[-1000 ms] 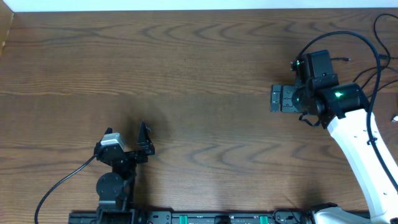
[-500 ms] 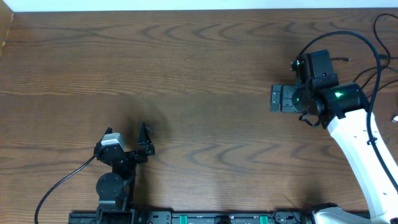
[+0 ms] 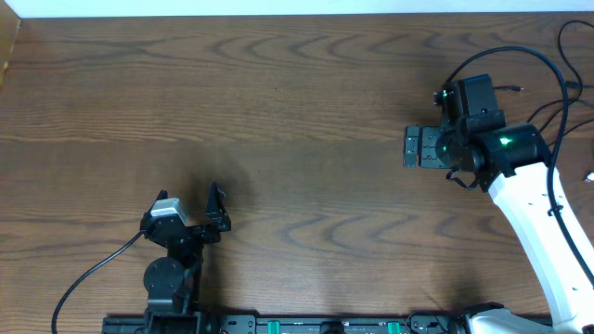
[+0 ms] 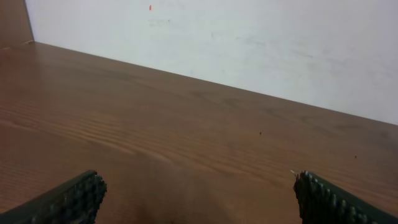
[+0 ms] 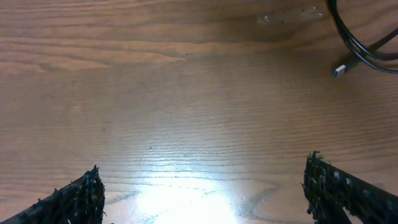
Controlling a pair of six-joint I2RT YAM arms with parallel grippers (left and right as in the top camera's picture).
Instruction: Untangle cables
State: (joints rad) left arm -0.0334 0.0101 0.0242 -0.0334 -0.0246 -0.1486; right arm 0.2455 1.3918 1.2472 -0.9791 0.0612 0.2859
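- The step in hand looks like the reach for a first cord. The right two-finger pincer (image 5: 204, 167) hangs over bare wood on the brown wood-grain table (image 3: 278, 93).
- The thin black flexible cord (image 5: 356, 48) lies flat on the table, ahead of the right pincer and off to one side, in the top right corner of its wrist view. Its small silver-tipped plug (image 5: 339, 71) is the part nearest the right pincer, yet well apart from it.
- To do the reach well, I would swing the right pincer towards that plug and bring it down across the cord just behind the plug, not on the plug itself.
- Two strands seem to run close together there, so the pads should straddle only one. A slow pull along the cord's own line should keep any loop from tightening.
- The overhead view shows thin dark lines by the table edge beyond the right pincer's arm. Whether more cords lie there I cannot tell, as they blend with the arm's wiring.
- The right pincer's jaws stand spread wide, with nothing between them and no contact with cord or plug.
- The left two-finger pincer (image 4: 198, 180) is well apart from the right pincer, across the table. It too gapes wide and empty over bare wood, facing a white wall (image 4: 249, 37).
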